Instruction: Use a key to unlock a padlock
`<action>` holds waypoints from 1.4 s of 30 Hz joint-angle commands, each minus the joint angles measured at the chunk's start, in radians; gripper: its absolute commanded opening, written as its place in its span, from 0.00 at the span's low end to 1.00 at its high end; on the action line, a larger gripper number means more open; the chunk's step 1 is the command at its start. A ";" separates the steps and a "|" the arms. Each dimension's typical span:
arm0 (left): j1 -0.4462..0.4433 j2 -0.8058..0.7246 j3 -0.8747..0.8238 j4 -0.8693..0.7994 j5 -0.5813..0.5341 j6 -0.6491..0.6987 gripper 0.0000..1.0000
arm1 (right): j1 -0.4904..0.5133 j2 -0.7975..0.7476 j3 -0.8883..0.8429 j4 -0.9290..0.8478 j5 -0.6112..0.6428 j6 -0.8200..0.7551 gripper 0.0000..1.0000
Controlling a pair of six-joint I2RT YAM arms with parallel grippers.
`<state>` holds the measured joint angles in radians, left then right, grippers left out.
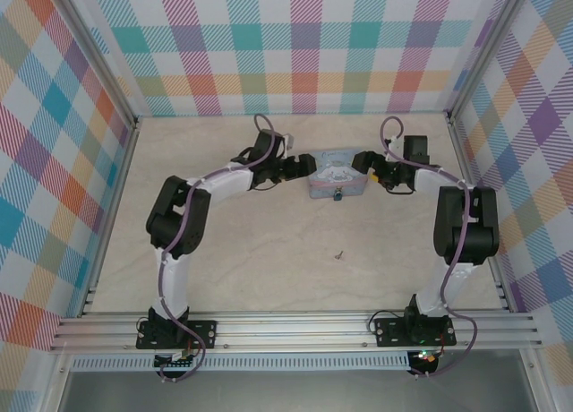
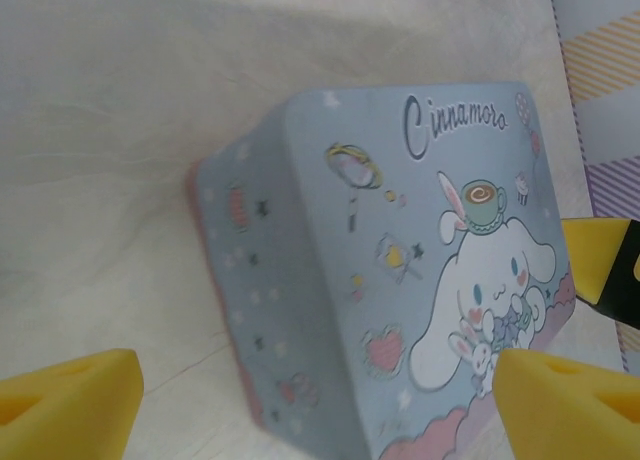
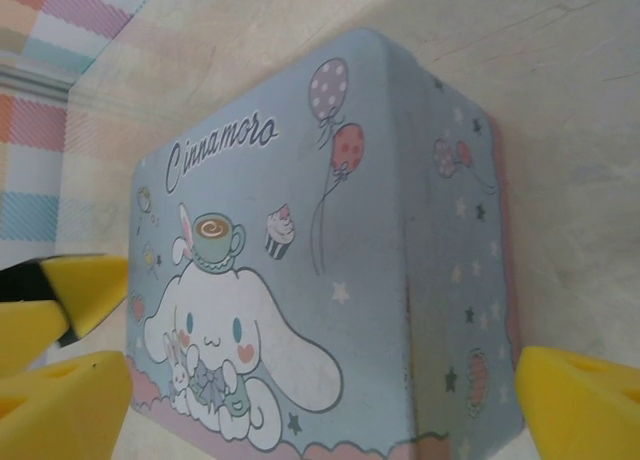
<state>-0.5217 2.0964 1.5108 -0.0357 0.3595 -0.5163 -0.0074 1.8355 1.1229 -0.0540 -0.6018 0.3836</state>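
Left claw (image 1: 310, 167): wide open, empty, flanking tin (image 1: 336, 179), likely to steady it.
Right claw (image 1: 361, 165): equally agape, empty.
Key (image 1: 340, 254): loose on surface.

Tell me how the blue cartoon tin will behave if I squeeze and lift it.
The tin is likely stiff: flat walls and rounded corners look like sheet metal, though a hard squeeze might dent it. Its smooth printed skin may be slippery. Lying broad and low on the table, it should slide rather than tip or roll.
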 commanded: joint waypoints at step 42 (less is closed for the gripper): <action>0.060 -0.405 -0.453 -0.026 -0.063 0.013 0.91 | 0.405 -0.220 -0.380 0.189 -0.063 0.157 0.90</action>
<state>-0.4675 1.7302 1.0775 -0.0772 0.3016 -0.5121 0.3843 1.6524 0.7715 0.0895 -0.6987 0.5003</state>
